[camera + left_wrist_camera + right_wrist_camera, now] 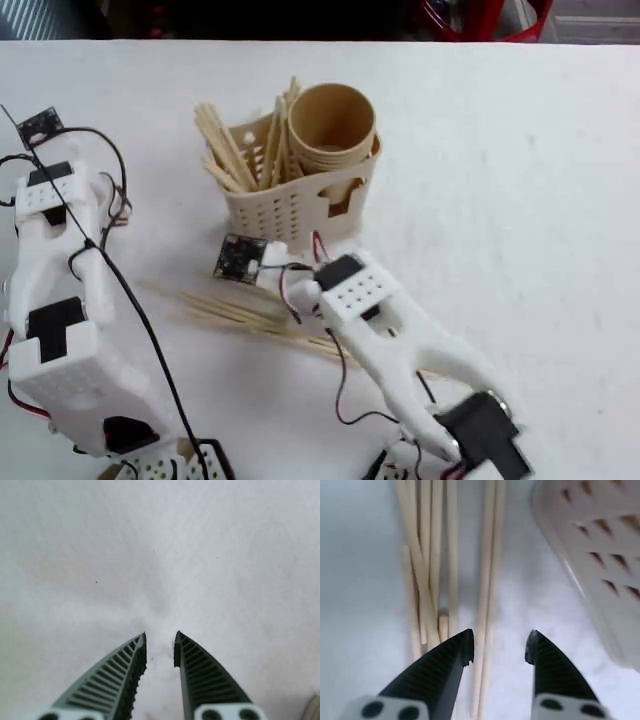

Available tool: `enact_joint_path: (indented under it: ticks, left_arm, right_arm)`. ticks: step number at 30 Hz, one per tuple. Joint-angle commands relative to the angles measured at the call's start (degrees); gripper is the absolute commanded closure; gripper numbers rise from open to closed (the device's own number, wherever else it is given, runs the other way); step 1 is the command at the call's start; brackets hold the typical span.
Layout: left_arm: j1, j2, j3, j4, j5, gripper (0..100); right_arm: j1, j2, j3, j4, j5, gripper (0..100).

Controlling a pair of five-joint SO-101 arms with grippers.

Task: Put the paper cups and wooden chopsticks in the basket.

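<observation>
A cream slotted basket [300, 205] stands mid-table. It holds stacked paper cups [332, 125] and a bundle of wooden chopsticks [235, 150]. Several loose chopsticks [245, 315] lie flat on the table in front of the basket. My right arm [365, 295] hangs over their right end. In the right wrist view my right gripper [500, 647] is open just above these chopsticks [427, 580], with a pair of them [487, 600] running between its fingers and the basket wall [590, 545] beside it. My left gripper [160, 642] is slightly open over bare table, holding nothing.
My left arm [50, 280] lies along the table's left side with black cables [130, 300] trailing across toward the chopsticks. A small camera board [240, 258] sits just in front of the basket. White table [520, 200] stretches free to the right.
</observation>
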Motion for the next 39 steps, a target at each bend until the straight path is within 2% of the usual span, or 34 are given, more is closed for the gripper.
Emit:
enact_joint_path:
  ticks: [1, 8, 19, 25, 29, 33, 39]
  left_arm:
    - [-0.5, -0.2, -2.7, -1.2, 0.6, 89]
    - [-0.4, -0.2, -2.7, -1.2, 0.7, 89]
    - [-0.4, -0.2, -2.7, -1.2, 0.7, 89]
    - [-0.5, -0.2, -2.7, -1.2, 0.7, 89]
    - [-0.5, -0.2, -2.5, -1.1, 0.6, 89]
    - [-0.6, -0.2, -2.5, -1.1, 0.7, 89]
    - [-0.7, -0.2, -2.5, -1.1, 0.7, 89]
  right_arm:
    - [-4.6, 3.3, -5.5, -0.6, -1.8, 79.8]
    - [-7.2, 4.0, -5.5, -3.6, -2.5, 80.0]
    - [-1.7, 14.9, -7.6, -7.3, -1.9, 80.5]
    - [-1.6, 17.3, -8.0, -7.3, -2.0, 96.5]
    - [-1.5, 16.8, -7.6, -5.5, -2.4, 98.1]
    - [-1.6, 12.9, -6.7, -1.4, -2.5, 98.1]
    - [-1.7, -2.4, 2.3, -1.2, -2.4, 98.2]
